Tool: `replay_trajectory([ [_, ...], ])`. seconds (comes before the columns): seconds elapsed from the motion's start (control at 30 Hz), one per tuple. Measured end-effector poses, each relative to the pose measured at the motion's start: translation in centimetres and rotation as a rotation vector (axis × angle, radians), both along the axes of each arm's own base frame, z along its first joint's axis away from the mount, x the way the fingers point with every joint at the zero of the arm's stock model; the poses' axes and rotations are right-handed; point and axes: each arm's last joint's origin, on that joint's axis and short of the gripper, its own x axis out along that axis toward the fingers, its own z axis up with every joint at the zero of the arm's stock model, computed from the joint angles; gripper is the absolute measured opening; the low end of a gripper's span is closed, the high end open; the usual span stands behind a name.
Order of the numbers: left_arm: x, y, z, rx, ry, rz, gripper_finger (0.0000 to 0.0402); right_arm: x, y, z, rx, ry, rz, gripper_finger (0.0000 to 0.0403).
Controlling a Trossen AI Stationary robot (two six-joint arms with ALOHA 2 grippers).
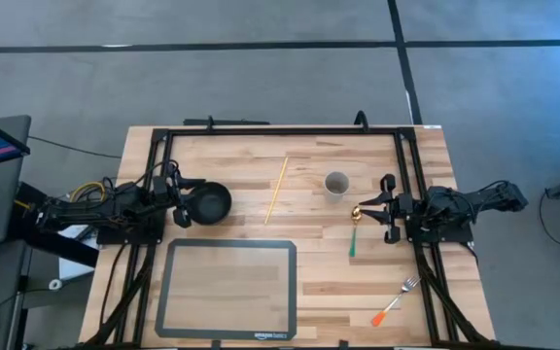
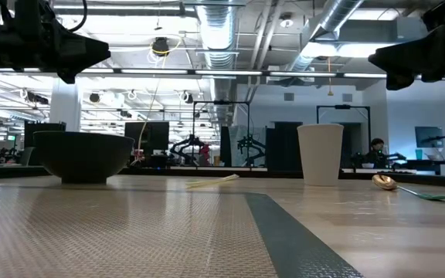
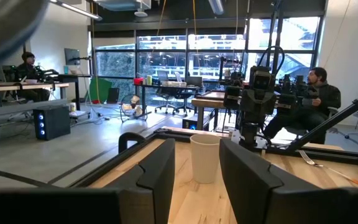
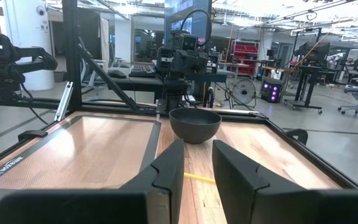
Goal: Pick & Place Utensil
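A spoon [image 1: 355,229] with a gold bowl and green handle lies flat on the wood right of centre; the low view shows the spoon [image 2: 408,188] too. An orange-handled fork [image 1: 394,301] lies near the right front corner. Two pale chopsticks [image 1: 276,190] lie mid-table. My right gripper [image 1: 375,215] hovers open just right of the spoon's bowl, touching nothing; the right wrist view shows this gripper [image 4: 197,158] with its fingers apart. My left gripper [image 1: 177,202] waits open beside the black bowl [image 1: 210,202], its fingers [image 3: 197,155] also apart.
A white cup [image 1: 336,183] stands upright behind the spoon. A grey mat [image 1: 227,287] with a dark border covers the front left of the table. A black frame rail [image 1: 280,130] runs round the table's edges. People sit at desks in the room beyond.
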Motion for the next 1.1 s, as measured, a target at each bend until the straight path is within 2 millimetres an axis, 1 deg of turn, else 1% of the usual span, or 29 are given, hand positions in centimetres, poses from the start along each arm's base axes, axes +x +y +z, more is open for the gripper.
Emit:
replay_trajectory([
  [1.1,0.00,0.00,0.00,-0.014,-0.004,-0.003,0.0127,0.00,0.01,0.01,0.000,-0.001,0.002,0.0077],
])
